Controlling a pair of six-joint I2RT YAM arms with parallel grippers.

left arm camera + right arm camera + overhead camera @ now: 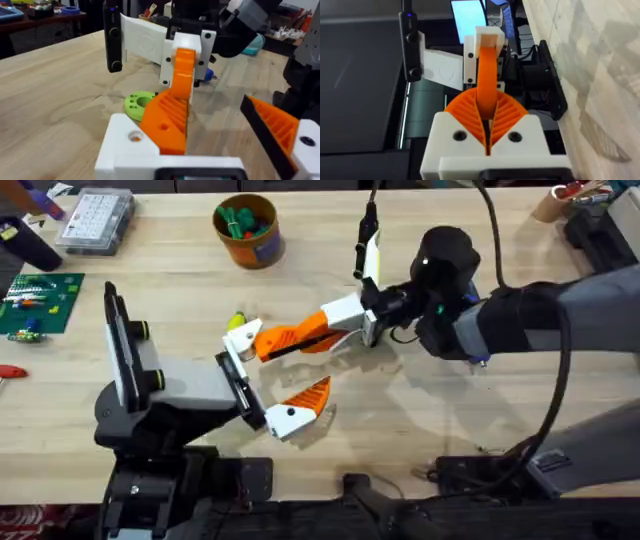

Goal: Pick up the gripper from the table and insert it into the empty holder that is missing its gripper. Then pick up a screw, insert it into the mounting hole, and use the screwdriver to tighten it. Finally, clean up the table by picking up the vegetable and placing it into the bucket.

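The small orange gripper [290, 337] is held level above the table, my right gripper [345, 320] shut on its pointed end. Its thick end lies against the white holder [240, 352] on my left arm. In the left wrist view the orange gripper [170, 117] rests on the holder [130, 150], beside an open screw hole. My left gripper [278, 375] stands open, its other bracket carrying an orange finger [305, 395]. The lime-green vegetable [137, 102] lies on the table just beyond the holder. The orange-brown bucket [247, 230] stands at the back with dark green pieces inside. A blue screwdriver handle [207, 76] peeks out behind the right gripper.
A clear parts box [95, 220] and a green circuit board [40, 300] sit at the far left. A red item [8, 370] lies at the left edge. Clutter [575, 205] fills the back right corner. Bare wood [400, 430] lies in front of the right arm.
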